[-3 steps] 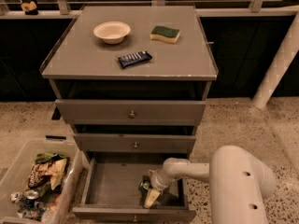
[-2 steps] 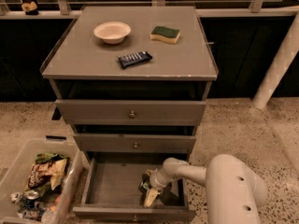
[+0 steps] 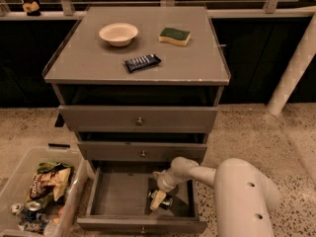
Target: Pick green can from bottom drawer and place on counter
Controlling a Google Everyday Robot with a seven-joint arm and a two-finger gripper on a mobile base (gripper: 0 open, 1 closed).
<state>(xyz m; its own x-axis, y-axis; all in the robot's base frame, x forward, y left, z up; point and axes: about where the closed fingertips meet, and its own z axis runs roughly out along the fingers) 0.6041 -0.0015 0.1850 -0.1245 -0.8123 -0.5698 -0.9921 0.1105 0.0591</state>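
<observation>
The bottom drawer is pulled open, showing its dark grey floor. The green can lies at the drawer's right side, mostly covered by my gripper, which reaches down into the drawer from the right and is right at the can. The counter is the grey cabinet top above, and it holds other items.
On the counter sit a cream bowl, a green-and-yellow sponge and a dark blue snack bar wrapper. Two upper drawers are closed. A clear bin of trash stands on the floor at the left. My arm's bulky link is at lower right.
My arm's large link has shifted slightly left and my gripper has edged a little further into the drawer, staying at the can. Nothing on the counter has moved.
</observation>
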